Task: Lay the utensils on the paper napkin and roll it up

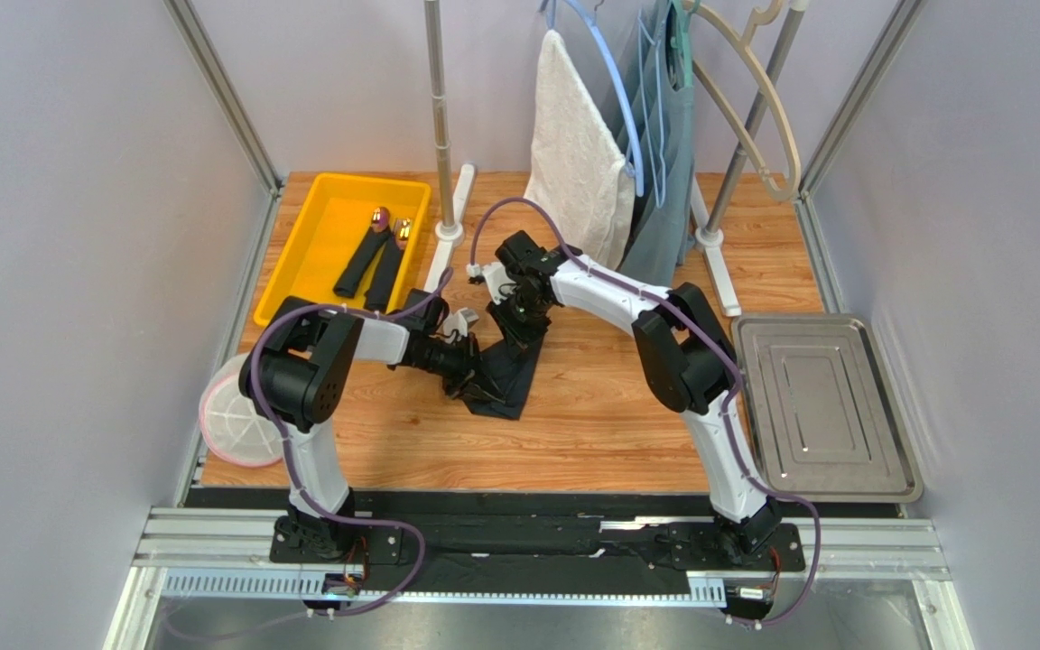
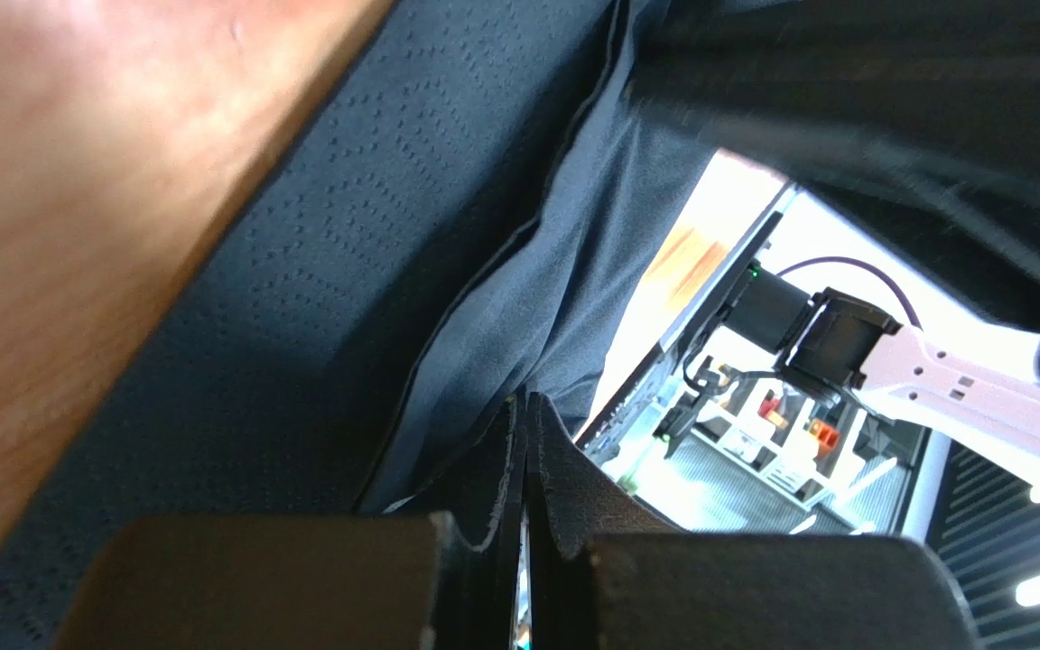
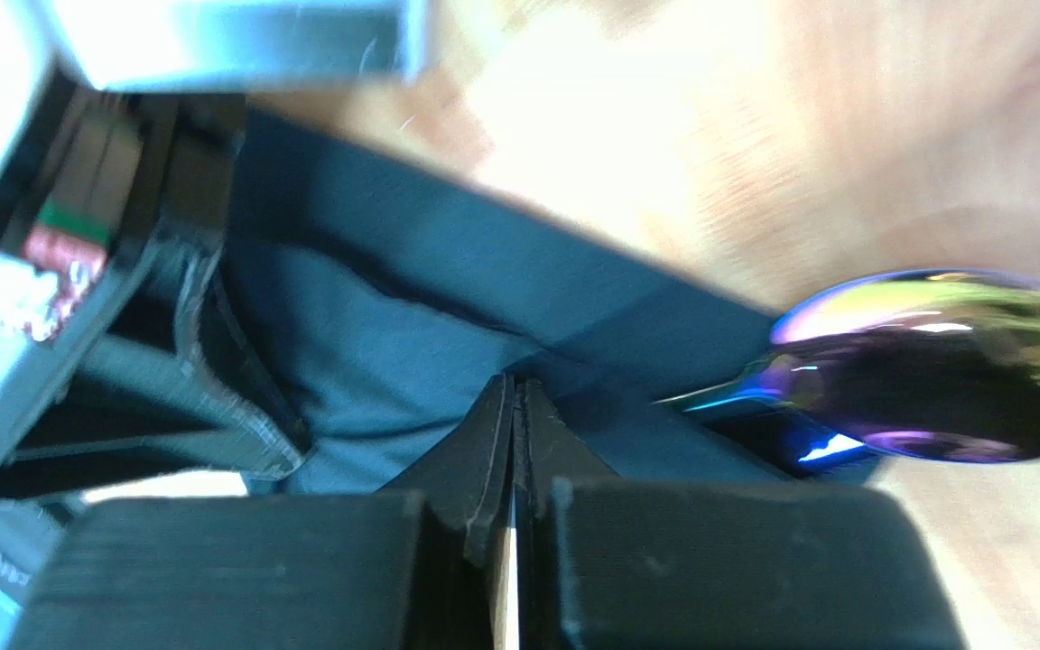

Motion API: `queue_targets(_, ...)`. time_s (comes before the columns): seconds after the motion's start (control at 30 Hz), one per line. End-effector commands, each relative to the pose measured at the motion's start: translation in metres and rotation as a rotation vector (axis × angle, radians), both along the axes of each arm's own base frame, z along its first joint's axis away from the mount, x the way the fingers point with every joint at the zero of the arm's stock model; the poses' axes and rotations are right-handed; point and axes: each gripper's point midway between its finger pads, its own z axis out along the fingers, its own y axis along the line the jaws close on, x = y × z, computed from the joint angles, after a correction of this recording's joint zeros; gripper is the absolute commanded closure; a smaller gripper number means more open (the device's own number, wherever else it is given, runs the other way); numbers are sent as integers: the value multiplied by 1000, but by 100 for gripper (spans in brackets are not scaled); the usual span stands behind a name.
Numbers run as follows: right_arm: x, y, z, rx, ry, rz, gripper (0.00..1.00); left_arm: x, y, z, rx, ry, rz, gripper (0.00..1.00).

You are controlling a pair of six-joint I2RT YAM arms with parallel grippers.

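Observation:
The black paper napkin (image 1: 509,373) lies crumpled into a narrow folded strip at the table's middle. My left gripper (image 1: 469,383) sits at its left edge. In the left wrist view the jaws (image 2: 526,402) are shut with their tips on a raised grey fold of the napkin (image 2: 349,298). My right gripper (image 1: 519,325) is at the strip's far end. Its jaws (image 3: 515,386) are shut and press tip-down on the napkin (image 3: 390,312). One utensil's iridescent purple-gold head (image 3: 932,366) sticks out from under the napkin's edge just right of them. Two black napkin rolls with utensil heads sticking out lie in the yellow bin (image 1: 298,230).
A white towel (image 1: 577,149) and a grey-blue garment (image 1: 661,176) hang from a rack at the back, and its pole (image 1: 440,122) stands beside the bin. A metal tray (image 1: 824,406) sits at the right. A white pink-rimmed disc (image 1: 234,413) overhangs the table's left edge.

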Motion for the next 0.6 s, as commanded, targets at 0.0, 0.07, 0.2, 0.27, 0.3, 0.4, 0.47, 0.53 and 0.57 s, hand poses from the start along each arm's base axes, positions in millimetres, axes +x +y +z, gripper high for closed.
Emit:
queue_targets(0.0,41,9,37,71,-97,-98,96,4,13,-25,129,-5,11,100)
queue_targets(0.07,46,16,61,128,-105,-136,90,2,14,-28,137,8,16,100)
queue_targets(0.2,36,24,97,221,-41,-223,88,2,14,-31,134,19,20,100)
queue_targets(0.27,28,23,95,221,4,-273,89,4,13,-31,134,13,22,100)
queue_targets(0.3,26,21,90,209,17,-289,90,4,13,-32,135,17,23,100)
queue_targets(0.4,23,13,70,165,40,-337,93,6,12,-31,132,14,32,100)
queue_targets(0.47,19,12,57,142,72,-353,95,7,11,-30,129,15,37,100)
queue_targets(0.53,12,11,43,124,109,-362,96,10,11,-29,128,9,45,100)
queue_targets(0.57,11,10,39,114,110,-365,96,10,11,-30,130,12,48,100)
